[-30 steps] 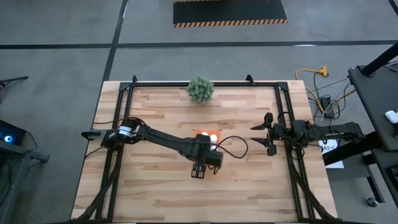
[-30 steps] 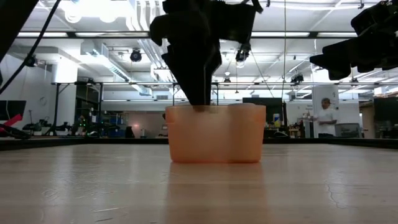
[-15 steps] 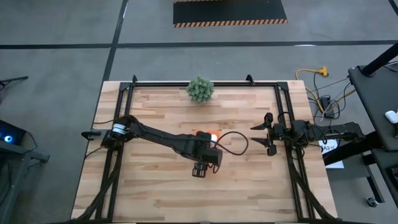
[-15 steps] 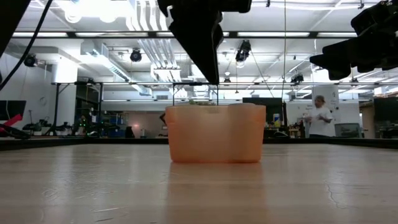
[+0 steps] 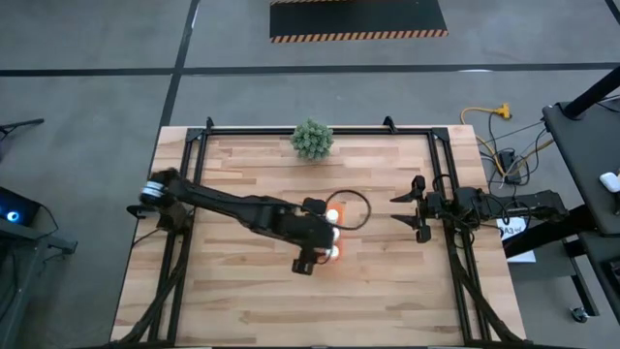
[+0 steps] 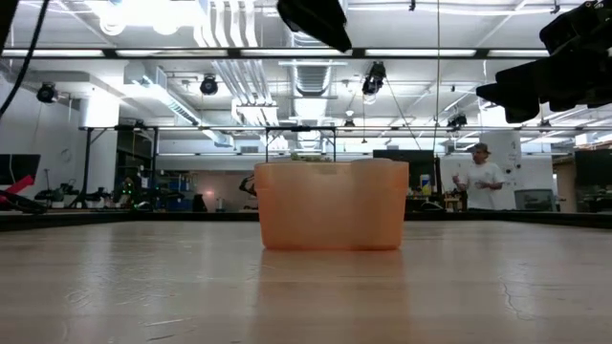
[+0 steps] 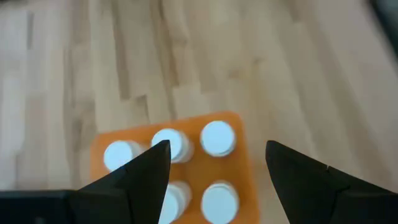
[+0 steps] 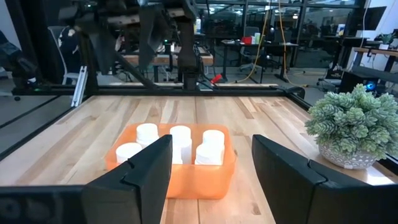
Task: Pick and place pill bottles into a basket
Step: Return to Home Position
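Orange translucent basket (image 8: 171, 182), filled with six white pill bottles (image 8: 213, 138) standing upright, caps up, in two rows of three. High above the basket, left gripper (image 7: 217, 149), fingers spread wide, gripping nothing. Well apart from the basket on its right-arm side, right gripper (image 8: 211, 140), facing the basket, fingers likewise parted wide and empty.

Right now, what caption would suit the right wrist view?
Open right claw faces the orange basket holding white pill bottles, left arm beyond it, a green plant standing apart on the table.
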Controlling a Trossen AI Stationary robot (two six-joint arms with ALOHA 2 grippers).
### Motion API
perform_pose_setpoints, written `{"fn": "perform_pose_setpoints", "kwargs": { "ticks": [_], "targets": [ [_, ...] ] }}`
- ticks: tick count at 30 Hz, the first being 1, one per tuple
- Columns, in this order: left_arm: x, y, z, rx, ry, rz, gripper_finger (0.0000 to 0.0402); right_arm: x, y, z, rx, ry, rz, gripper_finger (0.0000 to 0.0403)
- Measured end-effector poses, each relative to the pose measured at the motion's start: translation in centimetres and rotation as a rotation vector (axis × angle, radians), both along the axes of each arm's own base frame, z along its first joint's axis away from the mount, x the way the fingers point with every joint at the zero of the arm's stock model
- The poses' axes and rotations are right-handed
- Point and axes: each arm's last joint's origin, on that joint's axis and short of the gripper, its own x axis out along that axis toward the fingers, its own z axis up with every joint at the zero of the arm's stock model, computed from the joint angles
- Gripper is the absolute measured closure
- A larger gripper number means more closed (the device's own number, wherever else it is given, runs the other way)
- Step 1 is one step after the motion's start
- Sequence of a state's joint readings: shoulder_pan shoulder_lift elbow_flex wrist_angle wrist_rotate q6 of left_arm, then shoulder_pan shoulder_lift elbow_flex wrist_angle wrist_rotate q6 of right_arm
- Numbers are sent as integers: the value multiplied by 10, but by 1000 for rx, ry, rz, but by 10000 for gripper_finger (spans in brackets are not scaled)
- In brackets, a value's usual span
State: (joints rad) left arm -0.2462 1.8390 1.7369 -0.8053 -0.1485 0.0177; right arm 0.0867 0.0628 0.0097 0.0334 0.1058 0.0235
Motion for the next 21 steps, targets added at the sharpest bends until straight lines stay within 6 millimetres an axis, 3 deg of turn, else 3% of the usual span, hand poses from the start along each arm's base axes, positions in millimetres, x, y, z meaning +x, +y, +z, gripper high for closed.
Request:
{"fn": "perform_pose_setpoints", "kwargs": {
  "ticks": [5,21],
  "targets": [
    [-34,7,-2,-44,-92,-71,157,0,0,0,-11,4,0,193],
    [-145,54,-45,-133,-433,-76,157,1,0,-1,-25,17,1,193]
  ]
}}
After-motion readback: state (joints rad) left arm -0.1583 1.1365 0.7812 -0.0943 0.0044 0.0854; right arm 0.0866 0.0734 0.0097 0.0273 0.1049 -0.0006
